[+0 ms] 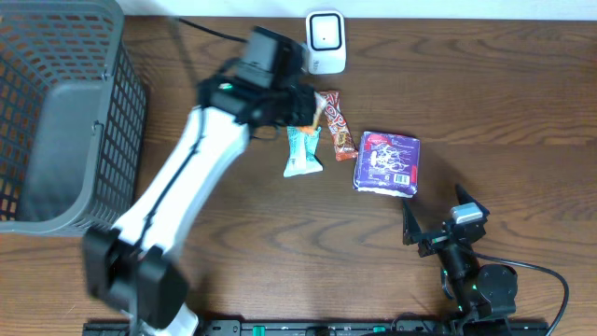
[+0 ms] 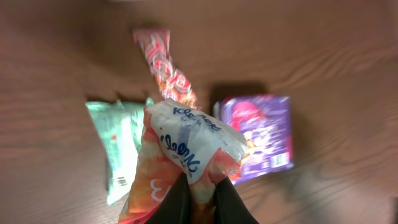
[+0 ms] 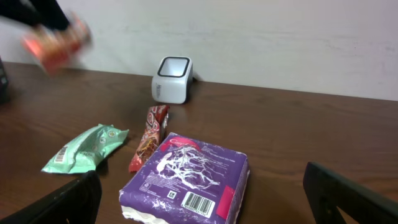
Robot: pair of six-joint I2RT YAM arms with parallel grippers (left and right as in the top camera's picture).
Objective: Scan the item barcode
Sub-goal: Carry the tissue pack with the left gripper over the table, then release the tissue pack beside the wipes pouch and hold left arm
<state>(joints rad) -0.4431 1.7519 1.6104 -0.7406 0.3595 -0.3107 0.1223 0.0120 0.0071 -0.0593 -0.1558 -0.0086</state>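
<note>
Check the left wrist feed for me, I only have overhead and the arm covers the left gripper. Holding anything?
Observer: Yes, the left gripper is shut on an orange-and-white packet.
Operator: Is it lifted?
Observer: Yes. The right wrist view shows it in the air, blurred, up and left of the white scanner in that picture.
Operator: Barcode on it showing?
Observer: Not that I can see. The left wrist view shows only blue lettering on its white face.
</note>
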